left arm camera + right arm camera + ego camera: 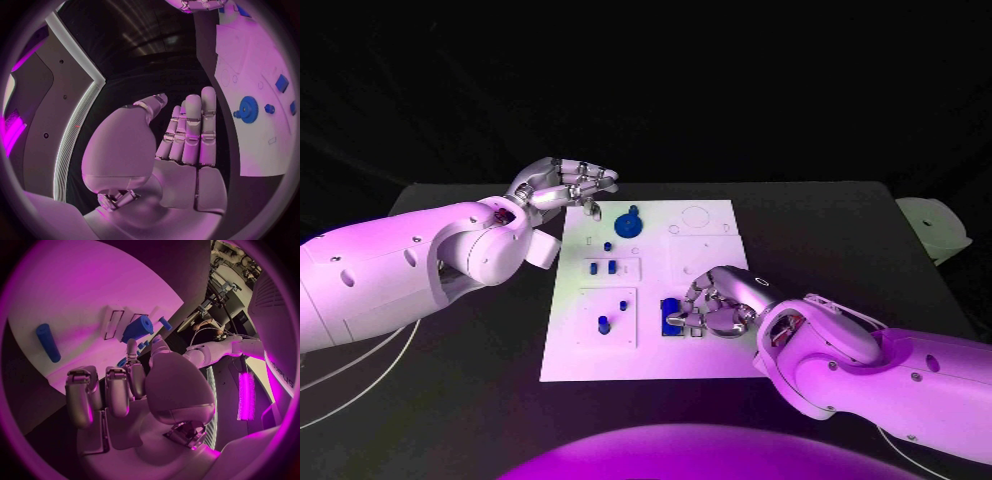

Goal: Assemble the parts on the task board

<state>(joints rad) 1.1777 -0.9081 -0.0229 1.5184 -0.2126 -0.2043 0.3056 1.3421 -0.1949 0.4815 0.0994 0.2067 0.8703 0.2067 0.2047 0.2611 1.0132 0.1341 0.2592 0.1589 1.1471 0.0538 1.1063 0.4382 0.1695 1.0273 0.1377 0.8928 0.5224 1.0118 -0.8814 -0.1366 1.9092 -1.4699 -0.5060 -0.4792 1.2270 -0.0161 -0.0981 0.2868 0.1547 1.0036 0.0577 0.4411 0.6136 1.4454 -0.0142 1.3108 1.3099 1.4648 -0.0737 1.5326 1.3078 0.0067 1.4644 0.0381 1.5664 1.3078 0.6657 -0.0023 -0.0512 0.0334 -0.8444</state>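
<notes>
The white task board (pixel 589 360) lies in the middle of the black table. A blue gear (pixel 629 222) stands near its far edge. Two small blue parts (pixel 603 268) sit in slots mid-board, and a blue peg (pixel 604 323) lies nearer me. My left hand (pixel 567 185) hovers off the board's far left corner. In the left wrist view this hand (pixel 187 130) has straight fingers, the thumb apart, and holds nothing. My right hand (pixel 714 305) hovers over the board's near right part, fingers curled over a blue part (pixel 676 322). Whether it grips that part is hidden.
A white object (pixel 935 226) sits at the table's far right edge. A pale cable (pixel 358 375) trails across the near left of the table. The right wrist view shows the board (pixel 75 285), the gear (pixel 139 327) and the peg (pixel 47 342).
</notes>
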